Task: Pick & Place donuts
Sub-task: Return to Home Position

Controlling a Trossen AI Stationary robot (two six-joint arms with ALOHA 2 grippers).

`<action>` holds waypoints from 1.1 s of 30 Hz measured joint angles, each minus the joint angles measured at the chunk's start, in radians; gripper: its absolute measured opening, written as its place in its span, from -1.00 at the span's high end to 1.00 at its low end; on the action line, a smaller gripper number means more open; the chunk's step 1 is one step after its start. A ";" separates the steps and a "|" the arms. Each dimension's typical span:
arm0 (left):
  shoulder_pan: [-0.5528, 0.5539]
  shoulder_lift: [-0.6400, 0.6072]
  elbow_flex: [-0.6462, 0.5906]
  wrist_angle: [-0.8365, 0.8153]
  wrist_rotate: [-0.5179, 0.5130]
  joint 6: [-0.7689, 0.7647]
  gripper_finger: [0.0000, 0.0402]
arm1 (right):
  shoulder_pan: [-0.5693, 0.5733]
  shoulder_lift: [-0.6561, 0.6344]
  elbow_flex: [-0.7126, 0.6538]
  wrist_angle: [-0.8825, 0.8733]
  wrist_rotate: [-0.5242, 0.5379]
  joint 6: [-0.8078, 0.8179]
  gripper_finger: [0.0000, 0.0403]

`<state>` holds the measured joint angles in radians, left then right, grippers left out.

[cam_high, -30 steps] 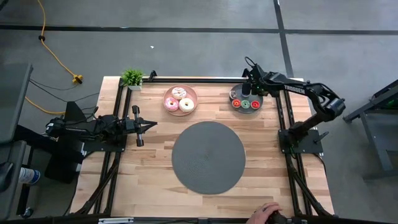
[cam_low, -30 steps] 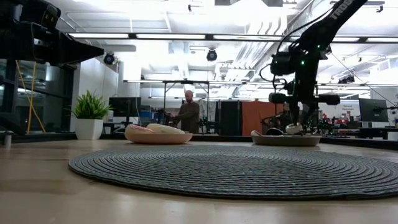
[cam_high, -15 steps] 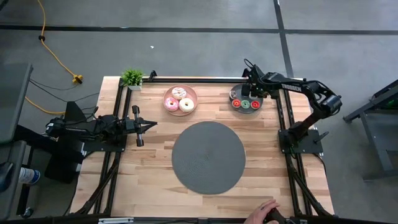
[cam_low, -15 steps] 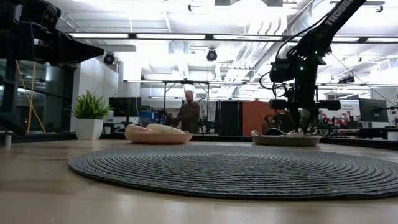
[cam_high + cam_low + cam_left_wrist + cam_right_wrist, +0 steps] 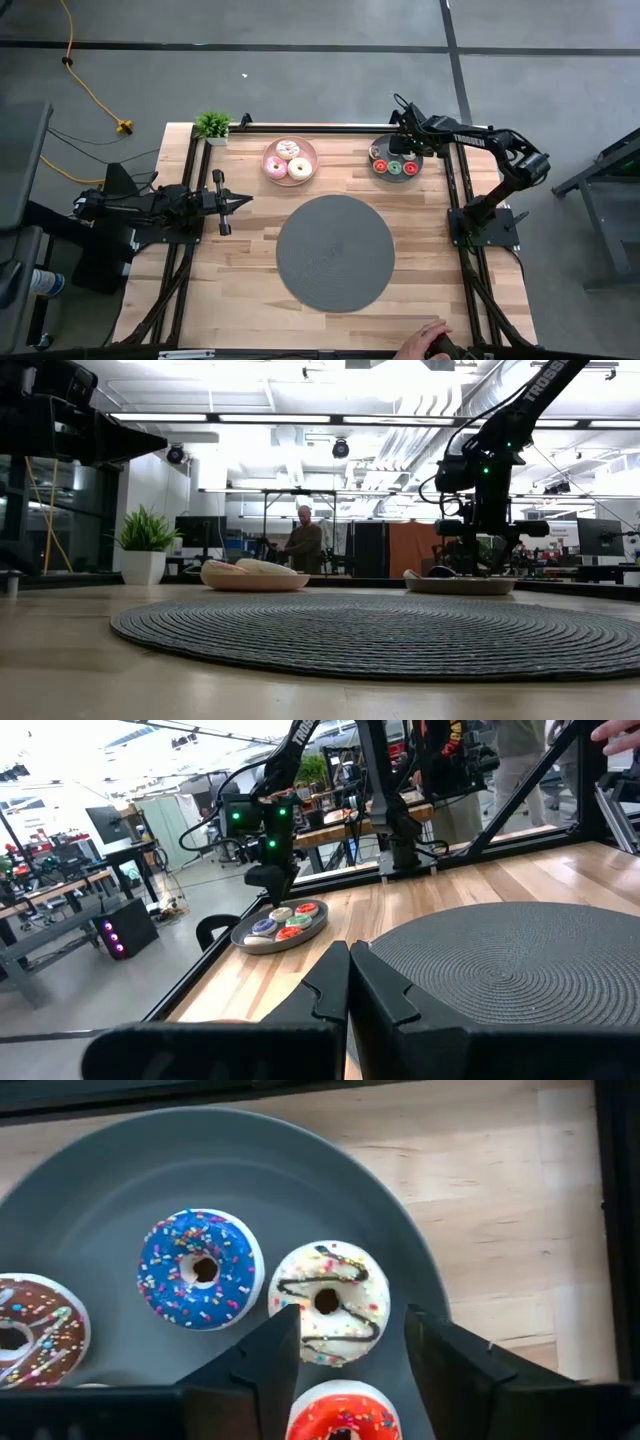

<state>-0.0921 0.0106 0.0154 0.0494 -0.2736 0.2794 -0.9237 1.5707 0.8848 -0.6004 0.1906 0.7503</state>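
The right pincer (image 5: pixel 350 1325) hangs wide and empty just above the white donut (image 5: pixel 328 1302), which lies on the grey plate (image 5: pixel 120 1160) beside the blue donut (image 5: pixel 200 1268) and the red donut (image 5: pixel 340 1415). To go home cleanly, I judge it should rise straight up first, so its fingers brush no donut, and only then fold back. The left pincer (image 5: pixel 243 200), closed, waits at the left side of the surface (image 5: pixel 420 250).

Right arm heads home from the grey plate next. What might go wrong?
1. The right gripper hangs close over the grey plate, jaws open either side of the white donut; a sideways exit could knock it into the blue donut or off the rim.
2. A person's hand sits at the near edge of the table on that arm's side; a wide swing home might pass near it.
The left gripper waits shut, far left.
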 joint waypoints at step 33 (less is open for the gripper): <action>0.000 0.000 0.000 0.000 0.000 0.000 1.00 | 0.816 -0.314 0.083 0.452 0.105 -0.264 0.08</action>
<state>-0.0921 0.0106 0.0153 0.0498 -0.2737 0.2794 -0.1080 1.2568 0.9683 -0.1482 0.2956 0.4859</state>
